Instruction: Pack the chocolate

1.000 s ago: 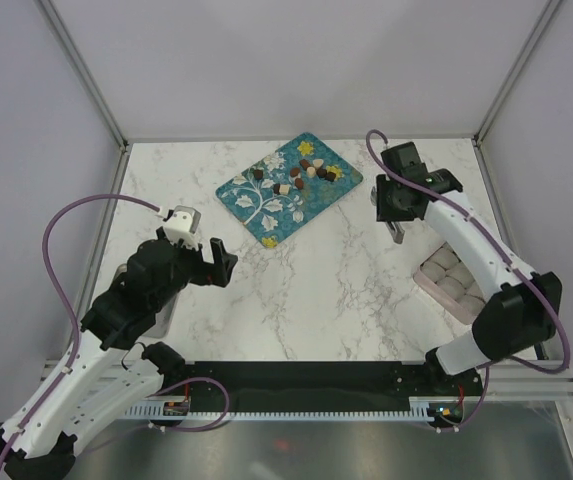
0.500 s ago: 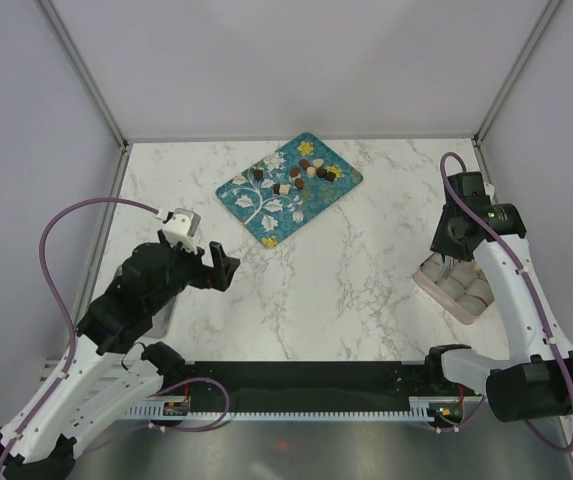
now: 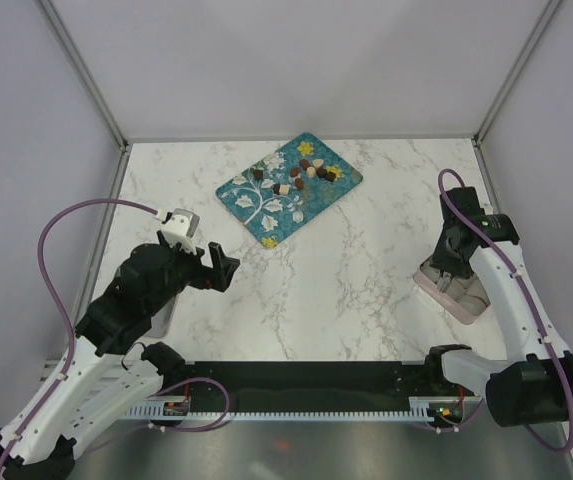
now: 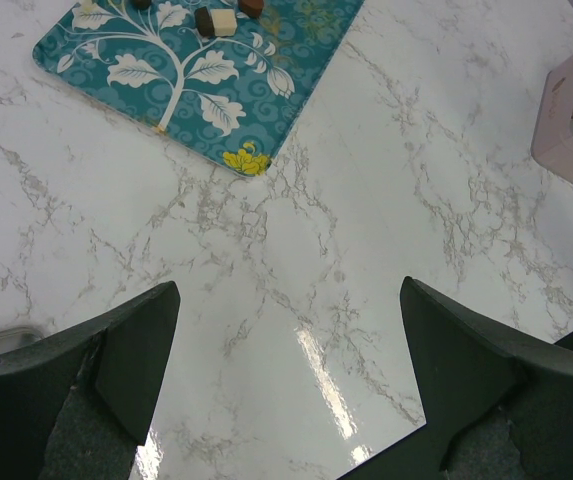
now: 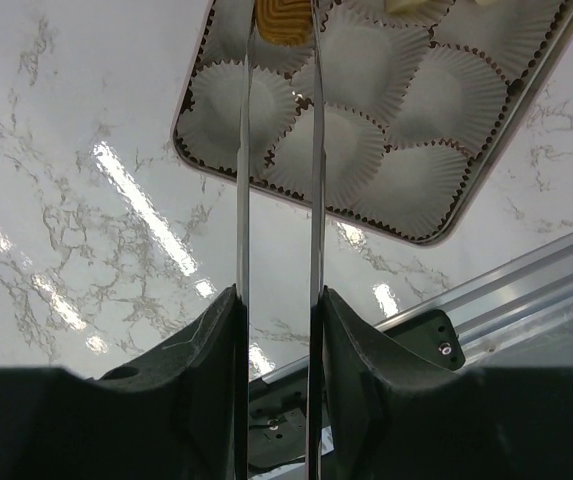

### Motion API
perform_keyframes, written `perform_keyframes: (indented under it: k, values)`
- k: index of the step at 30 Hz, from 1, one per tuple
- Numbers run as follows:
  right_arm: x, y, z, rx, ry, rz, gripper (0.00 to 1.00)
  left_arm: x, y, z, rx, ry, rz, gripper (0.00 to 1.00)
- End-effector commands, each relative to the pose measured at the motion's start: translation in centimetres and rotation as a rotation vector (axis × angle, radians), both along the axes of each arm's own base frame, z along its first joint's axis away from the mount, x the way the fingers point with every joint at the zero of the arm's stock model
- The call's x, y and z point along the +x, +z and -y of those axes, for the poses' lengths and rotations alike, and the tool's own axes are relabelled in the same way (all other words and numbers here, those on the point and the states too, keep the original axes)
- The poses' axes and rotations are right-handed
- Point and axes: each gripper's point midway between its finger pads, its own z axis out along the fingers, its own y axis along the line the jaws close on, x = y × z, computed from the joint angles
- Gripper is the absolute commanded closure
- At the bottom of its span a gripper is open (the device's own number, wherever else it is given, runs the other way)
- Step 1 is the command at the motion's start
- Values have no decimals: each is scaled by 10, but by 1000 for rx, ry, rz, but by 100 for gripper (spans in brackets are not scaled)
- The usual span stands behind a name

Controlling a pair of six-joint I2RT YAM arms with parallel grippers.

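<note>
Several small dark brown, light brown and cream chocolates (image 3: 304, 173) lie on the teal flowered tray (image 3: 256, 205); about four show at the top of the left wrist view (image 4: 215, 20). My right gripper (image 3: 452, 262) (image 5: 278, 300) is shut on metal tongs (image 5: 243, 150). A light brown chocolate (image 5: 282, 22) sits between the tong tips, over the pink box (image 3: 436, 288) of white paper cups (image 5: 366, 65). A cream piece (image 5: 411, 8) lies in a cup at the frame's top edge. My left gripper (image 3: 222, 268) (image 4: 291, 300) hangs open over bare marble, with nothing between its fingers.
The pink box (image 4: 566, 130) stands near the table's right edge, beside the aluminium rail (image 5: 526, 290). A metal tray edge (image 3: 166, 318) shows under my left arm at the near left. White walls with frame posts surround the table.
My right arm has swung from beside the teal tray back to the pink box and lowered the tongs over its cups. My left arm has barely moved.
</note>
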Motion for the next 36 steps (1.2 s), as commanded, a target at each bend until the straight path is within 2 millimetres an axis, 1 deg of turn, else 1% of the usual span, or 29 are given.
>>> perform_keyframes:
  k: [1,9,13,24,30,33,34,36]
  values:
    - [9,5,2,0,-23,60,57,-1,8,3,-21,-10,20,0]
    - [16,1,1,21,-26,77,55,0,8,3,-21,-8,20,0]
    - [16,-2,1,22,-25,71,55,0,7,3,-20,-8,19,0]
    - [15,-1,0,33,-25,82,53,0,6,3,-17,-9,17,0]
    - [17,13,3,15,-30,97,49,0,6,3,-18,-8,14,0]
    - [21,29,3,16,-19,125,50,0,7,2,-19,-5,17,0]
    - [28,43,2,21,-12,163,50,0,7,2,-20,-5,19,0]
    - [36,54,-6,52,29,181,51,1,6,2,-16,-6,16,0]
